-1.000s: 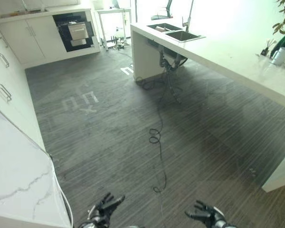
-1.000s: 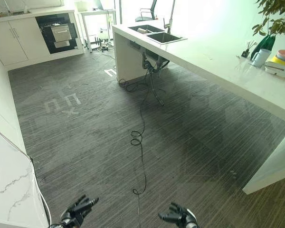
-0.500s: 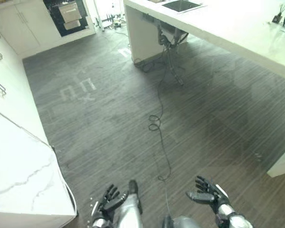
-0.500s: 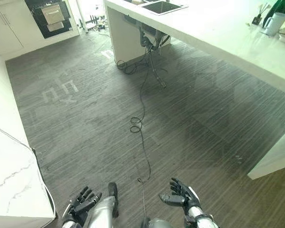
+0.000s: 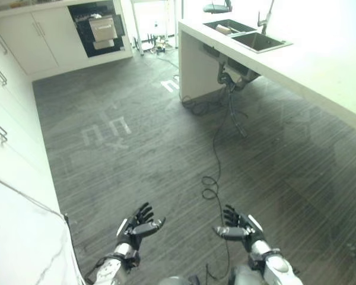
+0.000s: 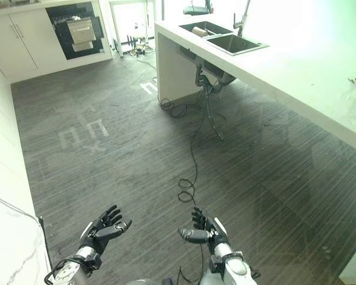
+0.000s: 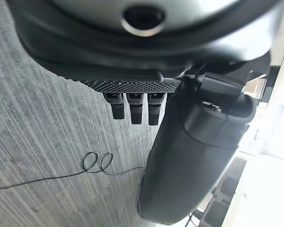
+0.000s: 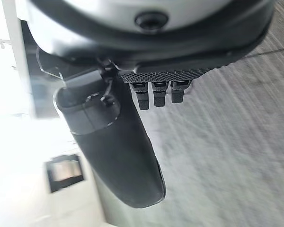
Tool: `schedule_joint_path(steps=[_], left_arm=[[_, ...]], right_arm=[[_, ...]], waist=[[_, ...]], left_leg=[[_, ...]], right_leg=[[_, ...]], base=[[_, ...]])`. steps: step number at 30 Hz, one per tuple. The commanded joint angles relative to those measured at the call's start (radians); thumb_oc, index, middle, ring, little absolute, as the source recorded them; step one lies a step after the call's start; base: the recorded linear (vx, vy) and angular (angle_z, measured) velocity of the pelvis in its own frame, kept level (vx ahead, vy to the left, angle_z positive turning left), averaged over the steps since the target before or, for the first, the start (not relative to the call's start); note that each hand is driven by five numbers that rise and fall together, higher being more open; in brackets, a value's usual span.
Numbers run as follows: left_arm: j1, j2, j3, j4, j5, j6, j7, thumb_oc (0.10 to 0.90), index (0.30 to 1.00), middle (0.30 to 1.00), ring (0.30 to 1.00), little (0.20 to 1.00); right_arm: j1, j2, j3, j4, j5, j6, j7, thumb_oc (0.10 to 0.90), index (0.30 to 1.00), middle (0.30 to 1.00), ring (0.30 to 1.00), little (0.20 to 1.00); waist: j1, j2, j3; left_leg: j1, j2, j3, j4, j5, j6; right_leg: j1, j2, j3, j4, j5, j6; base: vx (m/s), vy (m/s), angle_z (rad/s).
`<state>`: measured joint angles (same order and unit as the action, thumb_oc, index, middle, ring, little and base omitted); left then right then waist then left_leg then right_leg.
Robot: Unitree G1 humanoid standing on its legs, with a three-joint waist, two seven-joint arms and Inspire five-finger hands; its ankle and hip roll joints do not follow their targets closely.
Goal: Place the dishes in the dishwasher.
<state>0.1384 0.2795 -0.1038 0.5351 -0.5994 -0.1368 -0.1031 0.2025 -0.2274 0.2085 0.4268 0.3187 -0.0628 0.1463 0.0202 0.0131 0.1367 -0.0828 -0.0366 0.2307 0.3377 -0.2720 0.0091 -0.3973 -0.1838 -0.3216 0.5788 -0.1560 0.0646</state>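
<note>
The dishwasher (image 5: 101,28) is the dark opening in the white cabinets at the far end of the room, with a silver drawer showing inside it. A double sink (image 5: 249,37) is set in the far end of the island counter, and a pale item (image 5: 223,28) that I cannot identify lies in its far basin. My left hand (image 5: 136,228) and right hand (image 5: 240,228) hover well above the dark floor in front of me. Both are open, palms turned inward, holding nothing. In the wrist views, the left hand's fingers (image 7: 135,109) and the right hand's fingers (image 8: 154,97) are straight.
The white island counter (image 5: 320,68) runs along the right. White cabinets with handles (image 5: 9,113) line the left, with a marble top (image 5: 18,249) at the lower left. White tape marks (image 5: 107,130) lie on the wide grey floor between them.
The whole picture has shifted as the camera moved. Both hands now sit higher in the view and stay open and empty.
</note>
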Motion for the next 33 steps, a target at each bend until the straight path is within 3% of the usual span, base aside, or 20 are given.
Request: schedule_joint_path(steps=[1,2,3,5,7,11,12,15,16,19,21,23,26,27,28,31,33], left_arm=[[0.021,0.04,0.038,-0.096,0.051,-0.035,-0.023,0.8,0.9,0.9,0.9,0.9],[0.022,0.04,0.037,-0.095,0.053,-0.037,-0.024,0.8,0.9,0.9,0.9,0.9],[0.024,0.039,0.03,-0.087,0.052,-0.044,-0.028,0.8,0.9,0.9,0.9,0.9],[0.036,0.035,0.028,-0.088,0.05,-0.045,-0.035,0.8,0.9,0.9,0.9,0.9],[0.067,0.031,0.032,-0.098,0.064,-0.048,-0.052,0.8,0.9,0.9,0.9,0.9],[0.073,0.027,0.037,-0.124,0.062,-0.031,-0.046,0.8,0.9,0.9,0.9,0.9],[0.07,0.023,0.032,-0.163,0.042,-0.02,-0.039,0.8,0.9,0.9,0.9,0.9],[0.06,0.021,0.022,-0.184,0.028,-0.021,-0.038,0.8,0.9,0.9,0.9,0.9],[0.056,0.017,0.02,-0.192,0.02,-0.024,-0.036,0.8,0.9,0.9,0.9,0.9],[0.059,0.004,0.018,-0.199,-0.02,-0.039,-0.038,0.8,0.9,0.9,0.9,0.9],[0.067,0.003,0.02,-0.208,-0.021,-0.056,-0.059,0.8,0.9,0.9,0.9,0.9],[0.07,0.001,0.023,-0.22,-0.03,-0.057,-0.068,0.8,0.9,0.9,0.9,0.9],[0.098,-0.004,0.044,-0.236,-0.053,-0.065,-0.073,0.8,0.9,0.9,0.9,0.9],[0.105,-0.006,0.047,-0.239,-0.052,-0.069,-0.073,0.8,0.9,0.9,0.9,0.9],[0.125,-0.005,0.05,-0.258,-0.054,-0.074,-0.065,0.8,0.9,0.9,0.9,0.9],[0.14,-0.003,0.045,-0.272,-0.052,-0.083,-0.055,0.8,0.9,0.9,0.9,0.9],[0.142,-0.015,0.049,-0.263,-0.04,-0.103,-0.076,0.8,0.9,0.9,0.9,0.9]], right_arm=[[0.031,-0.053,-0.082,-0.068,0.043,-0.077,0.048,0.8,0.9,0.9,0.9,0.9],[0.032,-0.054,-0.083,-0.067,0.045,-0.076,0.052,0.8,0.9,0.9,0.9,0.9],[0.035,-0.053,-0.091,-0.054,0.042,-0.077,0.069,0.8,0.9,0.9,0.9,0.9],[0.035,-0.05,-0.097,-0.054,0.02,-0.075,0.067,0.8,0.9,0.9,0.9,0.9],[0.023,-0.056,-0.08,-0.08,0.001,-0.044,0.035,0.8,0.9,0.9,0.9,0.9],[0.012,-0.07,-0.069,-0.103,0.008,-0.023,0.016,0.8,0.9,0.9,0.9,0.9],[-0.004,-0.09,-0.073,-0.119,0.02,-0.02,0.012,0.8,0.9,0.9,0.9,0.9],[-0.015,-0.106,-0.079,-0.126,0.022,-0.022,0.008,0.8,0.9,0.9,0.9,0.9],[-0.022,-0.118,-0.08,-0.125,0.031,-0.026,0.012,0.8,0.9,0.9,0.9,0.9],[-0.021,-0.137,-0.087,-0.127,0.019,-0.042,0.032,0.8,0.9,0.9,0.9,0.9],[-0.008,-0.145,-0.098,-0.132,0.008,-0.058,0.037,0.8,0.9,0.9,0.9,0.9],[-0.003,-0.151,-0.106,-0.135,0.009,-0.062,0.032,0.8,0.9,0.9,0.9,0.9],[-0.003,-0.139,-0.112,-0.126,-0.01,-0.066,0.048,0.8,0.9,0.9,0.9,0.9],[-0.001,-0.136,-0.111,-0.126,-0.013,-0.066,0.053,0.8,0.9,0.9,0.9,0.9],[0.015,-0.133,-0.11,-0.139,-0.022,-0.063,0.066,0.8,0.9,0.9,0.9,0.9],[0.045,-0.138,-0.113,-0.161,-0.034,-0.07,0.084,0.8,0.9,0.9,0.9,0.9],[0.053,-0.154,-0.11,-0.169,-0.031,-0.084,0.084,0.8,0.9,0.9,0.9,0.9]], waist=[[-0.023,-0.039,-0.005],[-0.026,-0.041,-0.003],[-0.053,-0.057,-0.001],[-0.063,-0.059,0.002],[-0.048,-0.075,-0.014],[-0.043,-0.088,-0.051],[-0.044,-0.087,-0.073],[-0.037,-0.095,-0.075],[-0.034,-0.102,-0.074],[-0.029,-0.11,-0.059],[-0.025,-0.114,-0.044],[-0.012,-0.1,-0.02],[0.002,-0.079,-0.014],[0.005,-0.07,-0.013],[0.014,-0.032,-0.018],[0.029,-0.007,-0.022],[0.043,0.0,-0.008]], left_leg=[[0.002,0.027,-0.11,-0.038,0.044,0.031],[0.008,0.024,-0.11,-0.038,0.039,0.032],[0.035,-0.003,-0.136,-0.038,0.009,0.037],[0.061,-0.019,-0.162,-0.038,-0.018,0.045],[0.082,-0.046,-0.199,-0.038,-0.036,0.047],[0.114,-0.036,-0.2,-0.038,-0.05,0.031],[0.152,-0.016,-0.197,-0.038,-0.046,0.007],[0.18,0.001,-0.156,-0.038,0.078,-0.026],[0.181,0.005,-0.136,0.023,0.138,-0.043],[0.037,0.022,-0.1,0.347,0.241,-0.083],[-0.065,0.062,-0.072,0.445,0.251,-0.076],[-0.106,0.076,-0.051,0.38,0.214,-0.058],[-0.044,0.065,0.011,0.012,0.235,-0.053],[-0.045,0.071,0.016,-0.038,0.245,-0.058],[-0.144,0.129,-0.006,-0.038,0.234,-0.079],[-0.26,0.213,-0.045,-0.038,0.284,-0.119],[-0.294,0.233,-0.052,-0.038,0.32,-0.135]], right_leg=[[0.145,-0.005,-0.002,-0.279,0.23,0.081],[0.132,-0.01,0.005,-0.279,0.233,0.085],[0.033,-0.043,0.067,-0.279,0.255,0.105],[-0.013,-0.056,0.093,-0.279,0.268,0.112],[0.028,-0.042,0.122,-0.279,0.238,0.112],[0.071,-0.018,0.119,-0.279,0.204,0.105],[0.1,0.008,0.121,-0.279,0.164,0.073],[0.136,0.011,0.111,-0.279,0.124,0.038],[0.152,0.007,0.102,-0.279,0.105,0.017],[0.196,0.001,0.079,-0.279,0.071,-0.024],[0.222,0.0,0.059,-0.279,0.052,-0.04],[0.254,0.018,0.056,-0.279,0.034,-0.035],[0.274,0.047,0.078,-0.279,0.008,-0.007],[0.278,0.058,0.081,-0.279,0.002,-0.003],[0.283,0.103,0.088,-0.279,-0.016,0.002],[0.31,0.138,0.093,-0.279,-0.054,-0.005],[0.354,0.143,0.082,-0.279,-0.093,-0.018]], base=[[0.31,-0.224,0.56],[0.3,-0.188,0.47],[0.37,-0.201,0.16],[0.43,-0.241,0.44],[0.45,-0.319,0.56],[0.35,-0.29,0.0],[0.48,-0.375,0.03],[0.34,-0.28,-0.22],[0.23,-0.225,-0.36],[0.14,-0.18,-0.24],[0.21,-0.172,-0.2],[0.22,-0.058,-0.13],[0.27,0.072,-0.1],[0.34,0.143,-0.21],[0.28,0.131,-0.14],[0.29,0.129,-0.22],[0.46,0.238,-0.49]])
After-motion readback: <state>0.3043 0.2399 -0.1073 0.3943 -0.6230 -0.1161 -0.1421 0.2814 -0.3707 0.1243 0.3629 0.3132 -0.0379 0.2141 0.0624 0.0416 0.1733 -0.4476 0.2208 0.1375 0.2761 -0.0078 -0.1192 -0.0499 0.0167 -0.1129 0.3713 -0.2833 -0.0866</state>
